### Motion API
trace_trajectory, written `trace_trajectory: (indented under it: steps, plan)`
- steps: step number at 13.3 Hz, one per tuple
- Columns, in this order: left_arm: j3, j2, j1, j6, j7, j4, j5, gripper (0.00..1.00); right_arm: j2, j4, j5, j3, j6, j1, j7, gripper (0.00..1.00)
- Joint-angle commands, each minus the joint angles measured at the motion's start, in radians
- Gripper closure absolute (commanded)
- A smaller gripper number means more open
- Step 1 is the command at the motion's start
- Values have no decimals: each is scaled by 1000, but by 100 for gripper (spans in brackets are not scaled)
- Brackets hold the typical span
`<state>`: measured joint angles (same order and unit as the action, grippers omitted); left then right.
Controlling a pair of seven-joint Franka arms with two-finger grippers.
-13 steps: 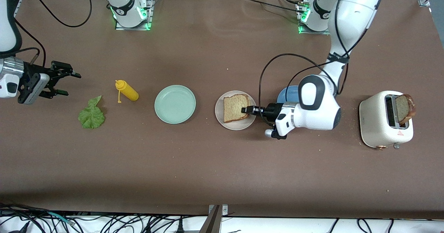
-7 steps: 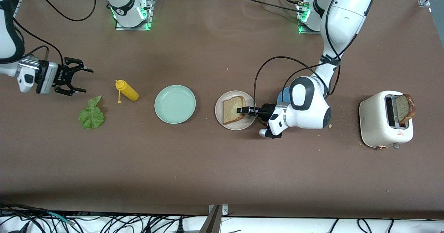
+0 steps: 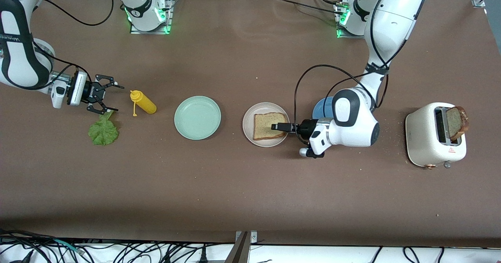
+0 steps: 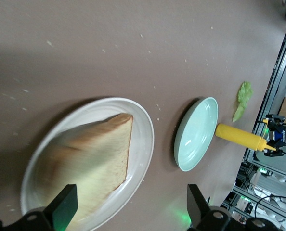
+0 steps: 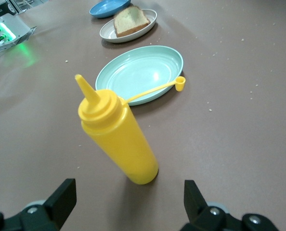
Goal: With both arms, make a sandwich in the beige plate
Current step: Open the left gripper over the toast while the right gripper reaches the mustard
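We see the left gripper (image 3: pixel 278 126) low over the beige plate (image 3: pixel 248 126), its jaws spread wide and holding nothing; in the left wrist view the two fingertips (image 4: pixel 62 208) stand apart on either side of one corner of the toast slice (image 4: pixel 87 161) (whether either pad still touches the bread we cannot tell). The slice lies flat in the beige plate (image 4: pixel 142 129), a single pale white-bread piece with a darker crust, with no lettuce on it. Past those jaws, toward the right arm's end of the table, sits the mint green plate (image 3: pixel 197 117), then the yellow squeeze bottle (image 3: pixel 143 102) lying on its side with its cap hanging loose on a strap. The right gripper (image 3: pixel 109 98) hangs just beside that bottle, over the table at the upper tip of the lettuce leaf (image 3: pixel 103 130), jaws wide and holding nothing; in the right wrist view the yellow squeeze bottle (image 5: pixel 116 132) lies straight ahead between the spread fingers (image 5: pixel 61 198), not touched by them. Beside the left arm's wrist a blue plate (image 3: pixel 324 107) shows partly under the arm, and at the left arm's end of the table stands a white toaster (image 3: pixel 432 136) with a second toast slice (image 3: pixel 456 122) sticking up out of its slot.
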<state>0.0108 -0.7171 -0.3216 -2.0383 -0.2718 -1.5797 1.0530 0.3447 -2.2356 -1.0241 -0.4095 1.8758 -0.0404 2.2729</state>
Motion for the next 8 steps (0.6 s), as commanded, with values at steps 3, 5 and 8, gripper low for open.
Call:
trace_trajectory:
  steps: [3,5,8]
  plan:
    - [0,77,97,13,16,-20,-120,0,25,-53,-123,3,9,-16,141,1]
    - [-2,106,149,47,22,-11,-216,0,31,-70,-155,5,9,-25,158,1]
    - [-9,154,191,56,89,-2,-480,0,39,-88,-238,6,9,-68,187,1]
